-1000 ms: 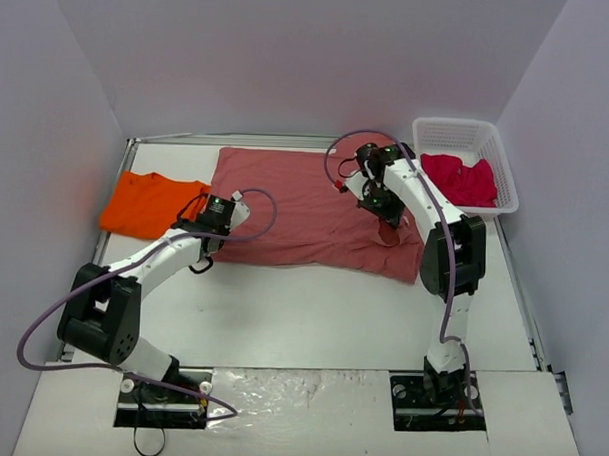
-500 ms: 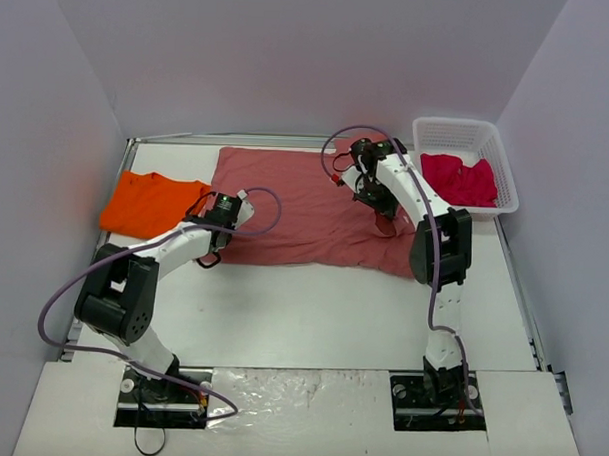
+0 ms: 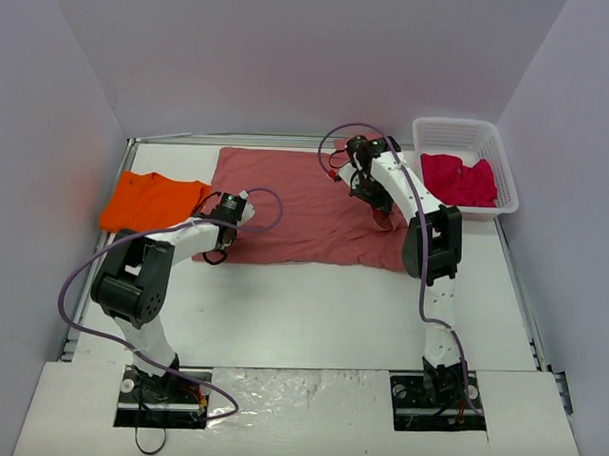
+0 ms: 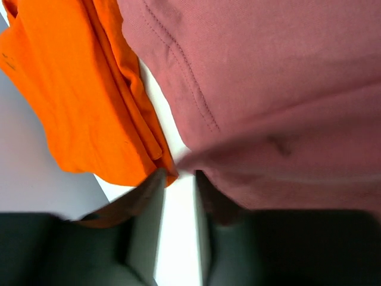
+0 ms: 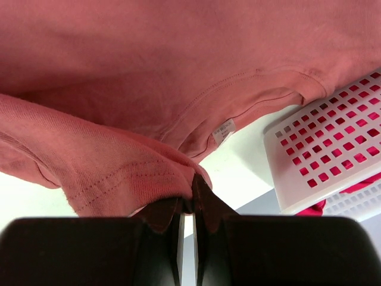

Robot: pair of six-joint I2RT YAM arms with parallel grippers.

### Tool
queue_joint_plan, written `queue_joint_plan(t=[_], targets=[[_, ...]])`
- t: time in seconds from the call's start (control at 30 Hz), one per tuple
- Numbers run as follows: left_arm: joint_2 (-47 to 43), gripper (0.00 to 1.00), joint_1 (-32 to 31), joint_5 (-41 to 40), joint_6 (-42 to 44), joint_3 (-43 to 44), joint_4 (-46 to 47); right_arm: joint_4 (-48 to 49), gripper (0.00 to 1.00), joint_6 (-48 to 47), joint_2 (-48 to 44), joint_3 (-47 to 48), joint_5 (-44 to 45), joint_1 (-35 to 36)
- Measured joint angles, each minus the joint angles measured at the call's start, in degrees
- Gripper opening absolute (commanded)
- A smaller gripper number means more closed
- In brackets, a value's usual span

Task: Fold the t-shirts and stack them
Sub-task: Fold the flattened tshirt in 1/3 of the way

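The large brick-red t-shirt (image 3: 295, 203) lies spread at the back middle of the table. My right gripper (image 3: 374, 190) hovers over its right part, shut on a bunched fold of that cloth (image 5: 119, 167) at the fingertips (image 5: 191, 190). My left gripper (image 3: 228, 213) sits at the shirt's near-left edge; in the left wrist view its jaws (image 4: 178, 179) stand slightly open, with bare white table between them and the red hem (image 4: 256, 119) just beyond. The orange t-shirt (image 3: 150, 201) (image 4: 89, 101) lies folded at the left. A crimson-pink t-shirt (image 3: 461, 178) lies in the basket.
A white slotted basket (image 3: 466, 134) (image 5: 333, 149) stands at the back right against the wall. Pale walls close in the table on three sides. Purple cables loop from both arms over the shirt and the table's left side.
My left gripper's jaws have parted a little at the shirt's left edge. The right gripper moved back and left with the red cloth, drawing the shirt's right side inward.
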Motion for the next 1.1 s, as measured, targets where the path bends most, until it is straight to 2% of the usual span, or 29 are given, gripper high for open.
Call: queue_joint_plan(t=[0.03,0.1,0.27,0.4,0.77,1.1], targets=[[0.5,0.42,0.04,-0.24,-0.11,0.13,0.15,0.0,0.0,0.0,0.24,0.15,0.04,0.0],[0.96,0.52,0.2,-0.83,-0.24,0.2,0.35,0.0,0.0,-0.02,0.44,0.22,0.07,-0.02],[0.98,0.64,0.33,-3.04,-0.61,0.9,1.75,0.02,0.0,-0.02,0.81,0.26,0.07,0.0],[0.57,0.68,0.42,-5.33,-0.72,1.7,3.58,0.17,0.0,-0.04,0.92,0.68,0.07,0.0],[-6.43,0.68,1.33,-8.26,-1.49,1.7,4.9,2.34,0.0,-0.59,2.82,3.8,1.14,0.0],[-6.69,0.69,1.44,-8.66,-1.84,1.7,4.85,3.32,0.0,-1.09,5.86,5.99,1.79,0.55]])
